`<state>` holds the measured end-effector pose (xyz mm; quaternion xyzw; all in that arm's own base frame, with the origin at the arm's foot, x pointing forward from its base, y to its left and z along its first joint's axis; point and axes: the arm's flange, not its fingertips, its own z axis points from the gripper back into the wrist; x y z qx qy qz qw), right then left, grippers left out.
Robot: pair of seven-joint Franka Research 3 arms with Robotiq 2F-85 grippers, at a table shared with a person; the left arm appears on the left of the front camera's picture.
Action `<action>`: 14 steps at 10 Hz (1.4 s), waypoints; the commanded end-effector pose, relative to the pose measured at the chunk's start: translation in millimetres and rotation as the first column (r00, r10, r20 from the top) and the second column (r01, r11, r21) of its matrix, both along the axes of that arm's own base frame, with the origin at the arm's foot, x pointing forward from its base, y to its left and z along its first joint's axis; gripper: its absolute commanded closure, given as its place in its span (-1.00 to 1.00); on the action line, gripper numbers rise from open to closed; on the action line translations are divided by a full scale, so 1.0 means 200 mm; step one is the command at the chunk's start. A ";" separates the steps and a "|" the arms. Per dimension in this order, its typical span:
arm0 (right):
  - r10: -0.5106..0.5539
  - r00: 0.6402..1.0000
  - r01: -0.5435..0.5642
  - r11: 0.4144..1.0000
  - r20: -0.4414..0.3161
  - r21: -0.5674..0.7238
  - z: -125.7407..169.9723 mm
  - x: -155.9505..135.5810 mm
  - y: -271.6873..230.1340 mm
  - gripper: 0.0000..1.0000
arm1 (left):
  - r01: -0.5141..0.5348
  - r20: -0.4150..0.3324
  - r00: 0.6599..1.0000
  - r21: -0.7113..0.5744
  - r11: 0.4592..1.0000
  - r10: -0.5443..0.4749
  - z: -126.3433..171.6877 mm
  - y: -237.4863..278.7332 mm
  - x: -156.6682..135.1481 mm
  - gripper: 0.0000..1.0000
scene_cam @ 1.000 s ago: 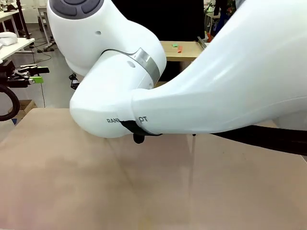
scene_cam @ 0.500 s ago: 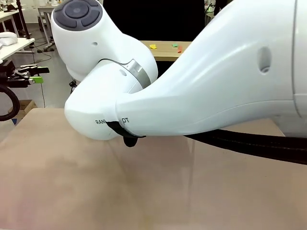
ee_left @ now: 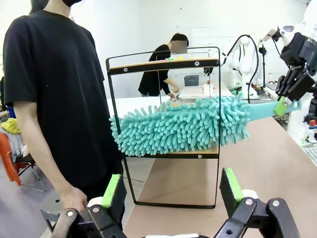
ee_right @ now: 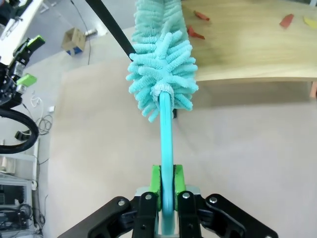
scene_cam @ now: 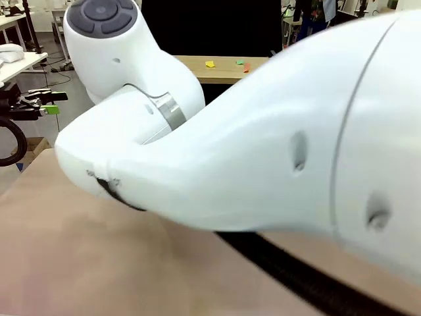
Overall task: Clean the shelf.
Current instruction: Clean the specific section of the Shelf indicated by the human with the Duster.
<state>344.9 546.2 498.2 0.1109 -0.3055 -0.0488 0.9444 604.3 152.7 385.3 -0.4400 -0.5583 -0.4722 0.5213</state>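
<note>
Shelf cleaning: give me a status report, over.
Right hand shut on duster. Left hand open, empty. Duster head crosses shelf, just above lower board. Person stands beside shelf.

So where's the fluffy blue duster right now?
In the left wrist view the duster stretches across the middle, between the two boards of the shelf, with its handle held at the right by the right gripper.

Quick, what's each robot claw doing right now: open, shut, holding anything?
Left gripper: open, empty.
Right gripper: shut on the duster, by its handle.
</note>
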 end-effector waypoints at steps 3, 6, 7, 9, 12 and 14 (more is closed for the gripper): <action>-0.009 1.000 0.009 1.000 -0.024 -0.003 -0.01 0.01 -0.06 0.74 | 0.000 0.017 1.000 0.006 1.000 0.000 0.01 0.00 0.00 -1.00; -0.047 0.997 0.047 0.999 -0.056 0.000 0.01 0.04 -0.21 0.74 | 0.000 0.017 1.000 0.006 1.000 0.000 0.01 0.00 0.00 -1.00; -0.056 0.996 0.056 0.998 -0.070 -0.003 0.00 0.06 -0.26 0.74 | 0.000 0.017 1.000 0.006 1.000 0.000 0.01 0.00 0.00 -1.00; -0.081 0.992 0.080 0.997 -0.094 -0.019 -0.02 0.10 -0.34 0.74 | 0.000 0.017 1.000 0.006 1.000 0.000 0.01 0.00 0.00 -1.00; -0.111 0.988 0.106 0.993 -0.108 -0.048 -0.01 0.12 -0.53 0.74 | 0.000 0.017 1.000 0.006 1.000 0.000 0.01 0.00 0.00 -1.00; -0.141 0.982 0.137 0.990 -0.125 -0.043 0.00 0.14 -0.67 0.74 | 0.000 0.017 1.000 0.006 1.000 0.000 0.01 0.00 0.00 -1.00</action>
